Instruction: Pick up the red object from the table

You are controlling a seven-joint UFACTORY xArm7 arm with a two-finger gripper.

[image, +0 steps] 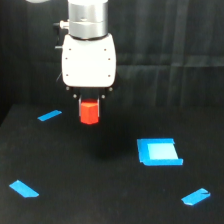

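The red object point(89, 112) is a small orange-red block, seen in the exterior view left of centre. It sits between the short fingers of my gripper point(89, 118), which is shut on it beneath the white gripper body point(89, 60). The block appears to hang clear of the black table point(100, 195), with a faint shadow below it. The fingers cover only its left and right sides.
A flat blue square piece point(159, 151) lies on the table toward the exterior view's right. Blue tape strips lie at the far left point(49, 115), the near left point(24, 189) and the near right point(195, 197). A dark curtain hangs behind.
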